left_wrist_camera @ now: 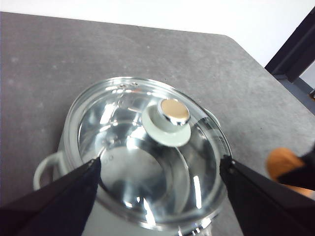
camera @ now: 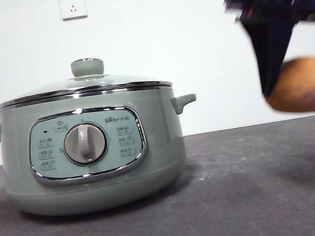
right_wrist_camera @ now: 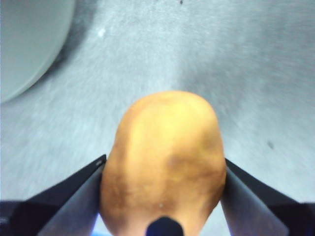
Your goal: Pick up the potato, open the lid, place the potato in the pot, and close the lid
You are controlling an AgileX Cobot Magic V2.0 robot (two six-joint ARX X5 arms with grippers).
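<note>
Holding the potato point(camera: 307, 85) up in the air, the right gripper point(right_wrist_camera: 162, 167) has its fingers point(right_wrist_camera: 74, 196) clamped on both sides of it. The potato hangs above the gray tabletop point(camera: 246, 188), well apart from the pot point(camera: 91, 152). It looks firm and smooth, so it could slip if the squeeze is weak — a grip across its fat middle, like this one, seems safest.

The lid point(camera: 83, 85) sits shut on the pot. The left gripper point(left_wrist_camera: 160, 169) hovers off to the side of it with its fingers point(left_wrist_camera: 64, 196) wide apart, touching nothing. The green knob point(left_wrist_camera: 170, 123) is the spot to grab — it is small and round, and it sticks up. The glass looks breakable and the steel rim looks slick, so the lid probably needs a slow, straight lift. The potato cannot go in until the lid comes off.
</note>
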